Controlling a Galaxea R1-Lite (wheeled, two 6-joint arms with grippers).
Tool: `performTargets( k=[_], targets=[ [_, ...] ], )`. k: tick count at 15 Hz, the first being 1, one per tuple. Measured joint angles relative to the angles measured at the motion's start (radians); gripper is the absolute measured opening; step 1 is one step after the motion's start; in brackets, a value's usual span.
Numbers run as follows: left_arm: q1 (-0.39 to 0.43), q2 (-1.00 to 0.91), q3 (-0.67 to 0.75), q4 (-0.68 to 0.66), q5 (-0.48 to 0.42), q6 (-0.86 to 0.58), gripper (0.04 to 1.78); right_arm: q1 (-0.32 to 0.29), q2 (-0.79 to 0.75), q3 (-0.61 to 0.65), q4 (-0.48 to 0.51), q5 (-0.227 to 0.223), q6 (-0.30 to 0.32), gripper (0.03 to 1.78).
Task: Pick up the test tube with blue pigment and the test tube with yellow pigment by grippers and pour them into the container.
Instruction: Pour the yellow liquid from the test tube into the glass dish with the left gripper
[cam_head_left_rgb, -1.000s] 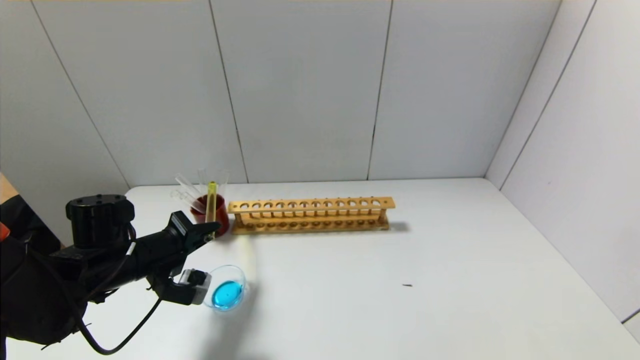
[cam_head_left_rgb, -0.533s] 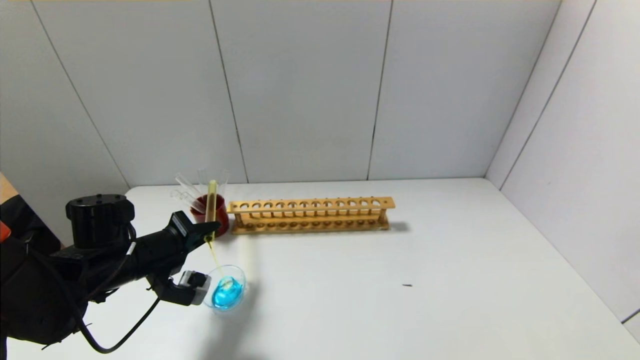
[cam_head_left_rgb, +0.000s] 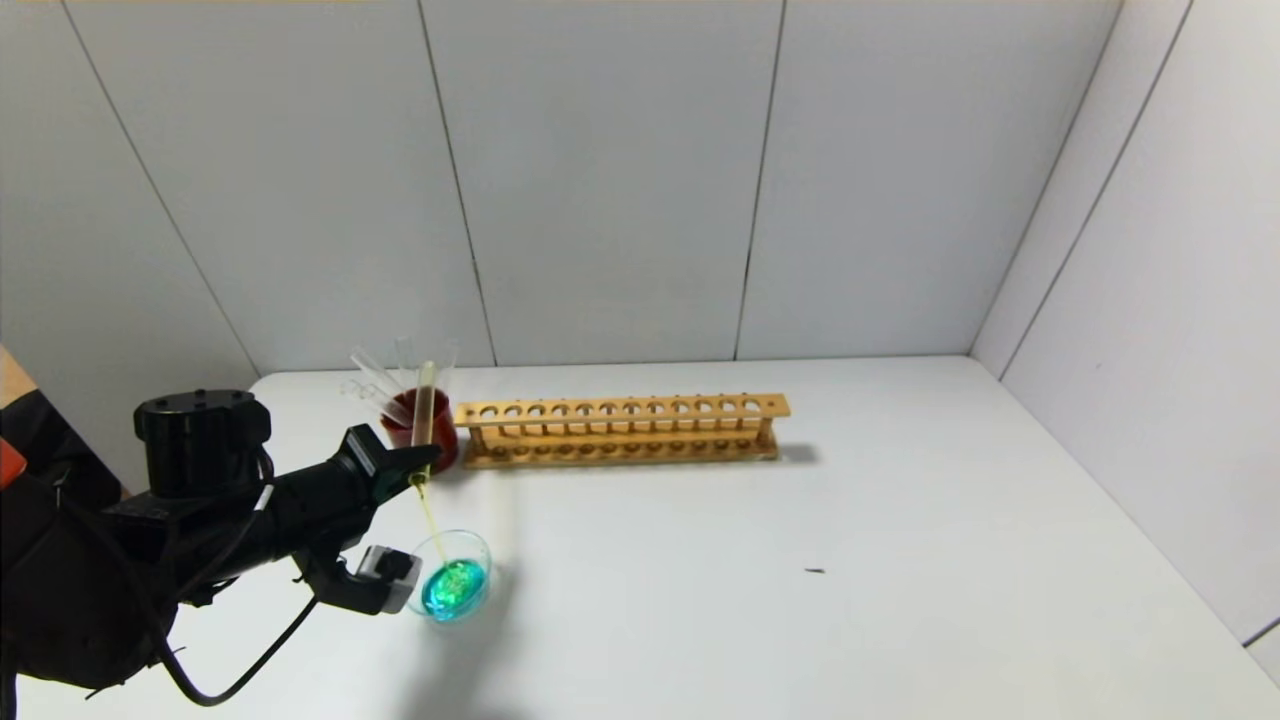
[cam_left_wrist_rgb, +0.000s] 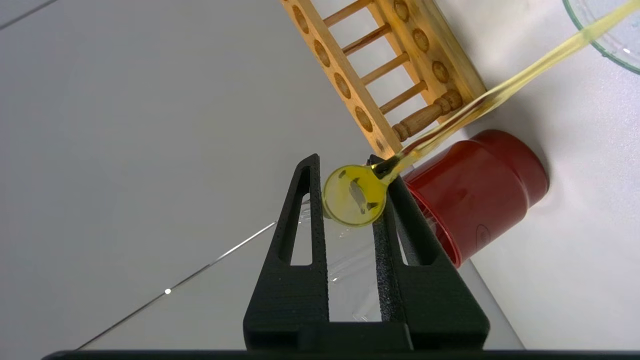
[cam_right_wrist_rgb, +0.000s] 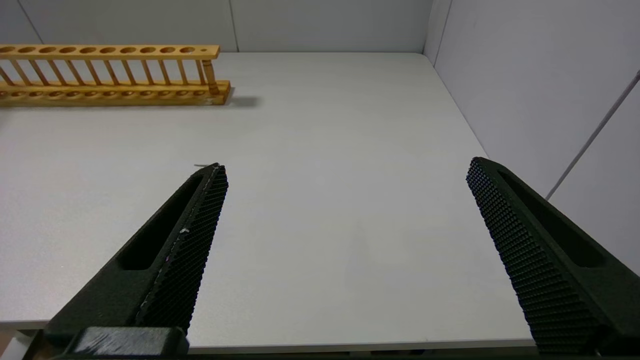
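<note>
My left gripper (cam_head_left_rgb: 418, 466) is shut on the test tube with yellow pigment (cam_head_left_rgb: 424, 415), held mouth-down above the container (cam_head_left_rgb: 470, 548). A thin yellow stream falls from the tube's mouth into the dish, where the liquid looks teal-green. In the left wrist view the tube's round mouth (cam_left_wrist_rgb: 354, 195) sits between my left gripper's (cam_left_wrist_rgb: 345, 172) fingers, and the stream runs toward the container's rim (cam_left_wrist_rgb: 600, 47). A test tube with blue pigment does not show. My right gripper (cam_right_wrist_rgb: 345, 170) is open and empty over the table's near right part; it is out of the head view.
A dark red cup (cam_head_left_rgb: 436, 428) with several plain clear tubes stands just behind the left gripper, also in the left wrist view (cam_left_wrist_rgb: 480, 185). A long empty wooden rack (cam_head_left_rgb: 620, 428) stands to its right, seen too in the right wrist view (cam_right_wrist_rgb: 110, 75). White walls enclose the table.
The yellow liquid has started pouring from the tube. The tube holds less yellow, and the dish's liquid has turned from blue to teal-green. The left arm has barely moved.
</note>
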Motion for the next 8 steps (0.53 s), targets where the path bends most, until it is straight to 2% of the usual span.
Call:
performTargets(
  k=[3, 8],
  targets=[
    [0.000, -0.003, 0.012, -0.017, 0.002, 0.032, 0.31, 0.000, 0.000, 0.000, 0.000, 0.000, 0.000, 1.75],
    [-0.004, -0.006, 0.080, -0.126, 0.013, 0.055, 0.31, 0.000, 0.000, 0.000, 0.000, 0.000, 0.000, 1.75]
  ],
)
